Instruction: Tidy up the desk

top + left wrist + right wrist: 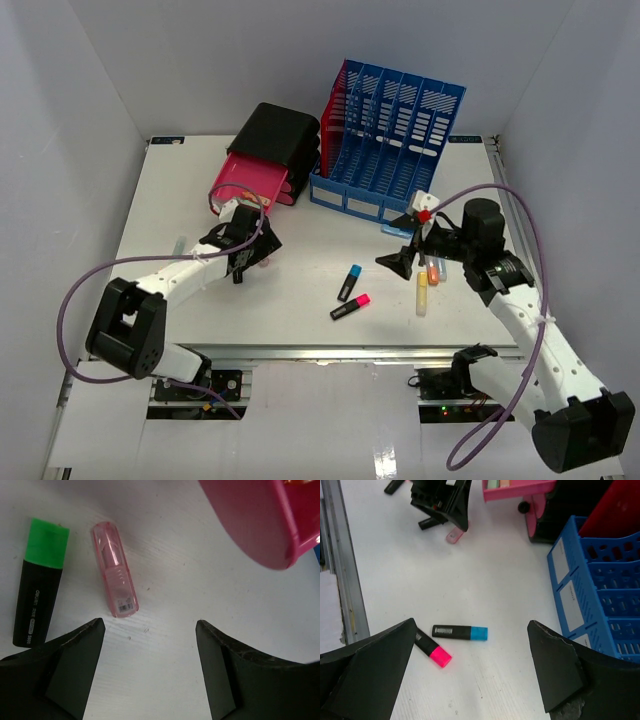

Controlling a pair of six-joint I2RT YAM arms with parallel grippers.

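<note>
The white desk [300,300] holds scattered pens. My left gripper [247,258] is open and empty, low over the desk in front of the pink drawer [250,185]. In the left wrist view its gripper [150,630] faces a pink clear tube [115,570] and a green-capped highlighter [40,580], both lying just ahead and to the left. My right gripper [400,262] is open and empty. In its own view the right gripper [470,627] hangs above a blue-capped highlighter [460,632] and a pink-capped highlighter [432,650].
A black case holding the pink drawers [278,135] and a blue file rack [390,140] stand at the back. Yellow and orange markers [423,290] lie under the right arm. A pale pen [178,243] lies at the left. A metal rail [345,580] edges the desk.
</note>
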